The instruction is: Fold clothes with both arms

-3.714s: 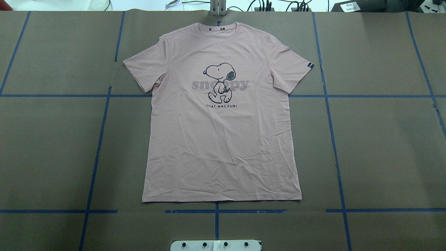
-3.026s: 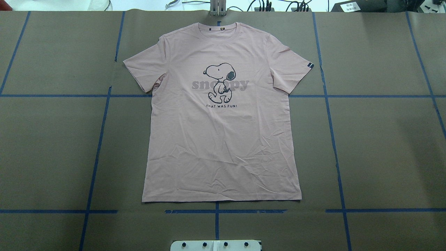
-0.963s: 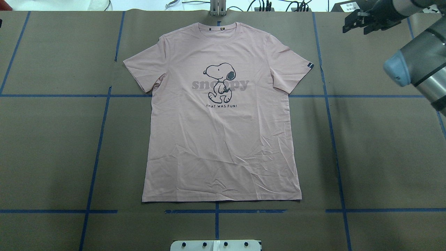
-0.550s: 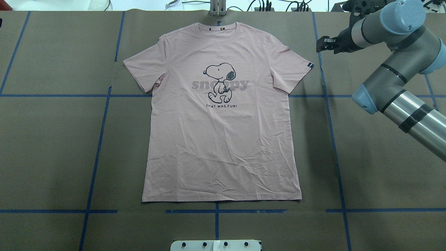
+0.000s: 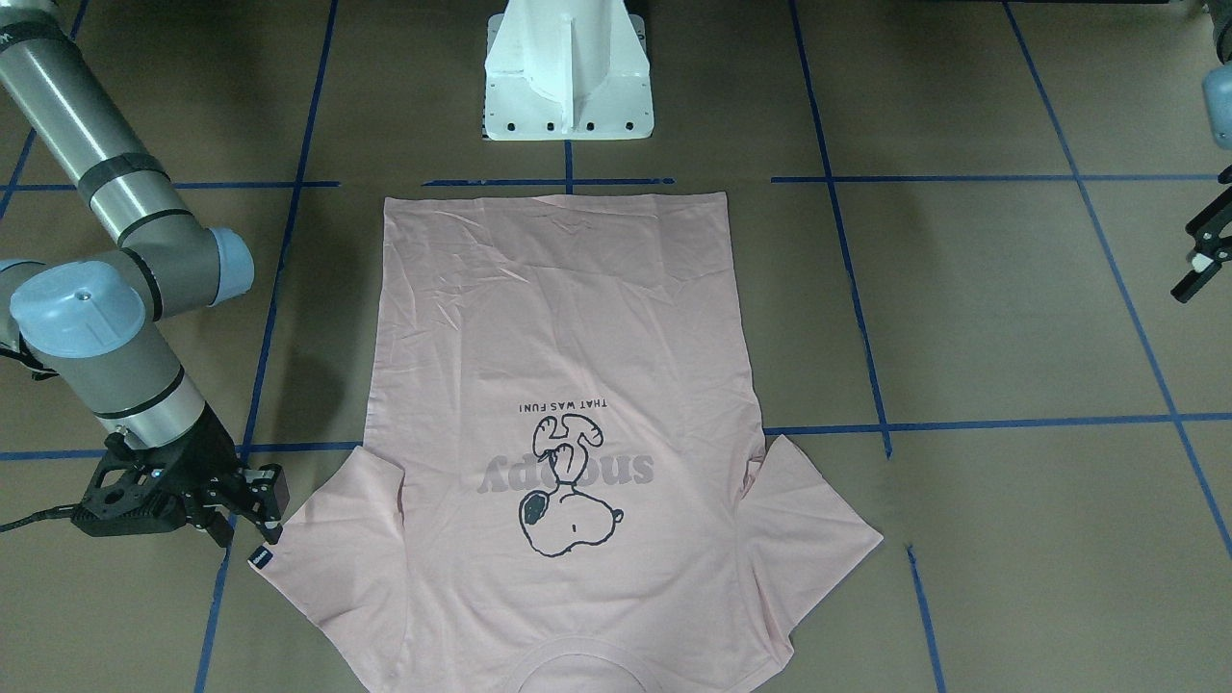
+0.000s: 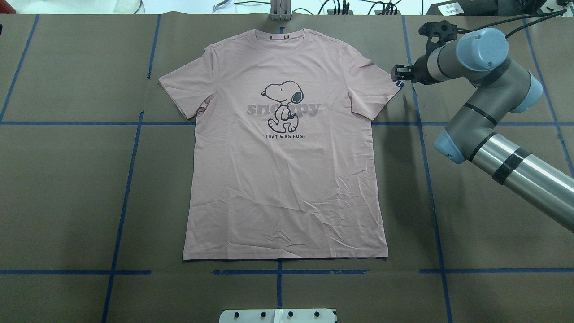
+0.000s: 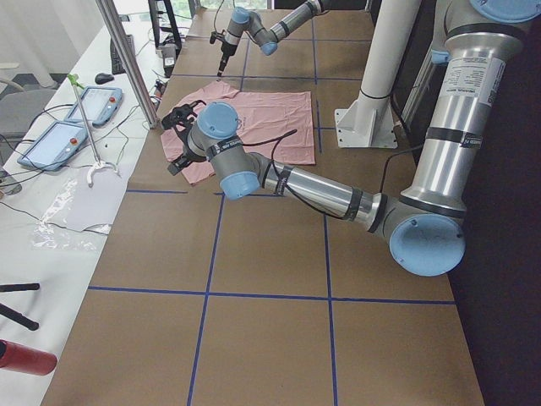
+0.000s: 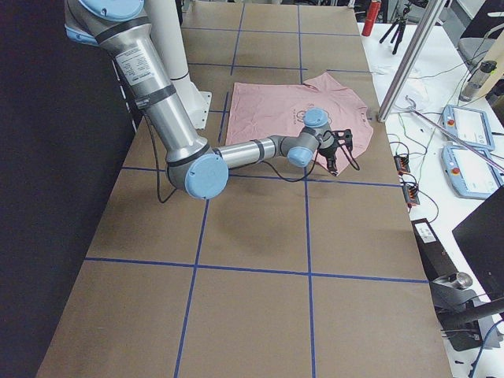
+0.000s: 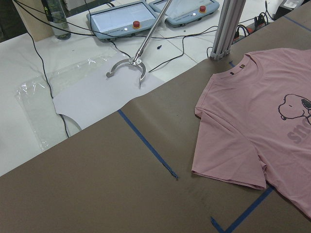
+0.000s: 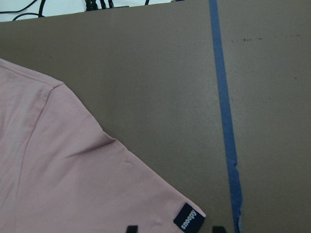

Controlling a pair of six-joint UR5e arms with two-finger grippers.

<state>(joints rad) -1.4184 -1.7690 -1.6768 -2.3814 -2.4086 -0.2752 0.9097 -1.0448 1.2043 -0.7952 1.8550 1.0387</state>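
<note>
The light pink T-shirt lies flat and face up on the brown table, collar at the far edge; it also shows spread out in the front-facing view as the T-shirt. My right gripper hovers at the tip of the right sleeve, open, with its fingertips on either side of the black sleeve tag. In the front-facing view that right gripper sits just above the tag. My left gripper is open at the table's left side, well away from the left sleeve. It holds nothing.
A white pedestal stands at the near table edge behind the hem. Blue tape lines grid the brown paper. Beyond the far edge are a metal post, a hooked rod, teach pendants and cables.
The right arm came in from the far right and moved left and down to the right sleeve tip. The T-shirt has not moved.
</note>
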